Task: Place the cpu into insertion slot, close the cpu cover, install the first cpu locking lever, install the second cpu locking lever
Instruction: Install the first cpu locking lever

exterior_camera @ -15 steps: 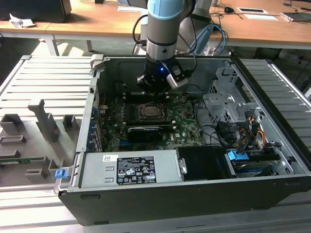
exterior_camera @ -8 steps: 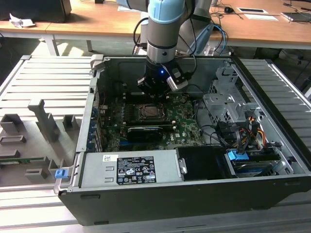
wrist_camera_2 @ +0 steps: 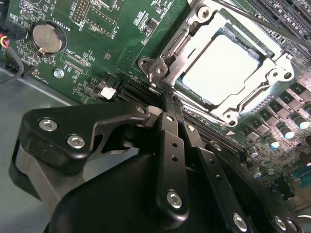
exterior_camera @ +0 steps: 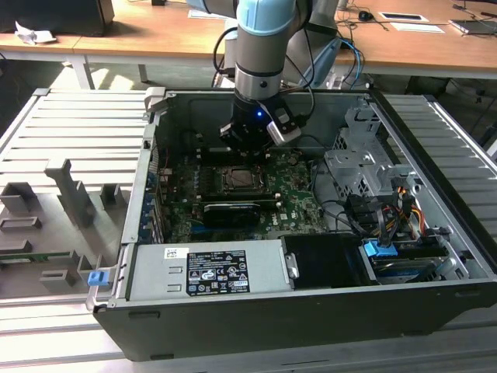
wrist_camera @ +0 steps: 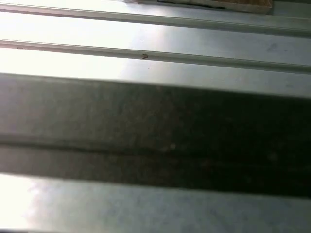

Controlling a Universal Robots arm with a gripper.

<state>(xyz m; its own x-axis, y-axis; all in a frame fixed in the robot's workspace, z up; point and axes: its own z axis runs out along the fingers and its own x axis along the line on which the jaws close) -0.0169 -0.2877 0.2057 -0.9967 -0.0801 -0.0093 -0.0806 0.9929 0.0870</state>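
Right now I'm hovering my claw (wrist_camera_2: 167, 104) w/ fingers pinched together, gripping nothing, just beside the socket (wrist_camera_2: 228, 73) on the green board (wrist_camera_2: 92, 53). Chip (wrist_camera_2: 221, 68) is already sitting in it, w/ the cover frame (wrist_camera_2: 194, 46) lying down over it. I'm judging the lever step is on: I'm wanting fingertips low, pressing square on the thin lever (wrist_camera_2: 252, 22), not the frame

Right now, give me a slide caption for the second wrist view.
Gripper beside the socket, jaws together; cpu seated under the closed cpu cover on the green motherboard.
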